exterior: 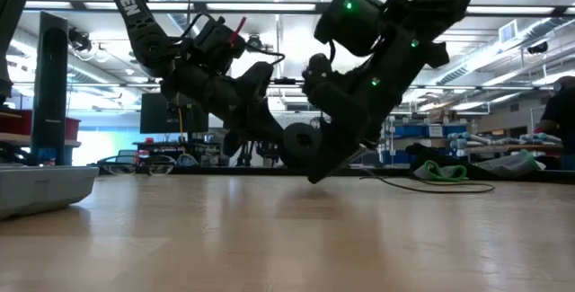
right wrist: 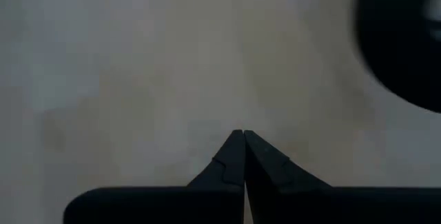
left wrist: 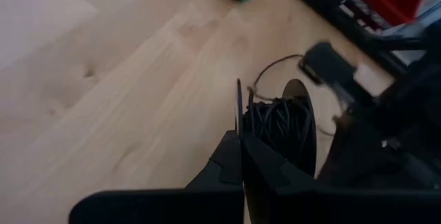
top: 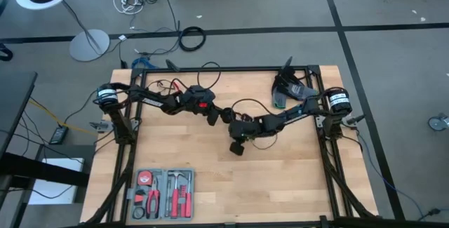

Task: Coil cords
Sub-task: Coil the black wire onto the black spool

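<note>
Overhead, left gripper (top: 212, 116) and right gripper (top: 237, 146) sit mid-table (top: 280, 186), both clenched, empty. Left wrist view: cord (left wrist: 279, 124), wound in a bundle, lies just beyond the closed fingertips (left wrist: 239, 156). Right wrist view: fingers (right wrist: 231, 165) pinched together above bare wood.

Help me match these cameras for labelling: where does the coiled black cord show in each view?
High view: coiled black cord mid wooden table top, between the arms' tips.
Low view: mid-picture, a dark round bundle just above the table top.
Left wrist view: just beyond the left gripper.
Right wrist view: only a dark blur; cannot tell.
Shared landmark: the wooden table top.
</note>
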`<action>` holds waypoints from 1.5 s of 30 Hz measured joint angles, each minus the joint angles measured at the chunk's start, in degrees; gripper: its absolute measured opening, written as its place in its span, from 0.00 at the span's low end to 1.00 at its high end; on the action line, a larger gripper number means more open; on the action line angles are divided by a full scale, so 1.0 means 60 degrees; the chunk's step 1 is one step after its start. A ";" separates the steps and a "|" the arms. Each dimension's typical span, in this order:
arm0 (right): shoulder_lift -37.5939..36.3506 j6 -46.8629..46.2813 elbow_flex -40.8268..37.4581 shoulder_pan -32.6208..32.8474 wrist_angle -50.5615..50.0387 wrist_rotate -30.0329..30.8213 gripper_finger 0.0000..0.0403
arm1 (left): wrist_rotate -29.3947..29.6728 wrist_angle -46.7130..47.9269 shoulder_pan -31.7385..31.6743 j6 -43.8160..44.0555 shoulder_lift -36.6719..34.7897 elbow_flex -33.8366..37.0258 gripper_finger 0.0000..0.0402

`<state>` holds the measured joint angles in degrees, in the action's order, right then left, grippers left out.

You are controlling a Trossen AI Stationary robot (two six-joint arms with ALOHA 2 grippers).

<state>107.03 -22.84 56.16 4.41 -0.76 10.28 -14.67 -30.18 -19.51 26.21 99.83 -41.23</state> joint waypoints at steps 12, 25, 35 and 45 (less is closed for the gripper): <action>-0.3103 -0.0219 -0.0414 0.0091 -0.3197 0.0427 0.00 | 0.0720 0.0420 -0.0004 -0.0063 0.0000 0.0000 0.00; -0.8135 -0.4571 -0.7638 0.2141 0.5283 0.4025 0.00 | 0.0716 0.0380 -0.0004 -0.0067 0.0000 0.0000 0.00; -0.5757 -0.2858 -0.6154 0.1471 0.3617 0.3545 0.01 | 0.0866 0.0273 -0.0004 0.0177 -0.0004 0.0000 0.00; -0.3747 -0.2420 -0.5368 0.1346 0.3583 0.1525 0.10 | 0.1012 0.0139 -0.0007 0.0181 -0.0004 0.0000 0.00</action>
<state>84.55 -37.36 23.95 12.49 20.74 19.43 -8.60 -29.35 -19.55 27.29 99.81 -41.23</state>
